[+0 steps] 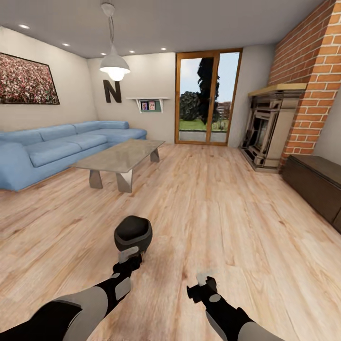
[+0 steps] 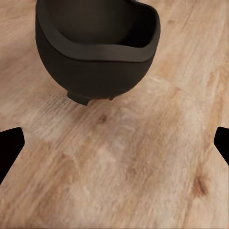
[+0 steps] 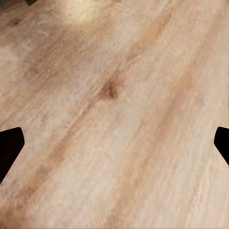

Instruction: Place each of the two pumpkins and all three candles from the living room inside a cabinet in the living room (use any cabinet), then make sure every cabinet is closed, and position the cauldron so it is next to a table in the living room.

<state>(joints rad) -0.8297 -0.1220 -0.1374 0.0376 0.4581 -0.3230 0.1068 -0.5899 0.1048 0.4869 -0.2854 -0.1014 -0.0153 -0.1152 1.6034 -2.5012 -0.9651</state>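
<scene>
The black cauldron [image 1: 133, 234] stands on the wooden floor just ahead of my left gripper [image 1: 129, 256]. In the left wrist view the cauldron [image 2: 95, 52] lies a little beyond my left gripper [image 2: 114, 148], which is open and holds nothing. My right gripper [image 1: 204, 280] hovers open over bare floor, its dark fingertips [image 3: 9, 148] spread wide. The grey-topped coffee table [image 1: 121, 156] sits farther ahead on the left, well apart from the cauldron. The dark-brown cabinet [image 1: 315, 182] runs along the right wall, its fronts shut. Pumpkins and candles are out of view.
A blue corner sofa [image 1: 52, 149] stands behind the table at the left. A fireplace [image 1: 272, 130] and brick chimney [image 1: 317, 71] fill the right rear, with a glass door [image 1: 207, 97] at the back. Open floor [image 1: 213, 203] stretches between cauldron, table and cabinet.
</scene>
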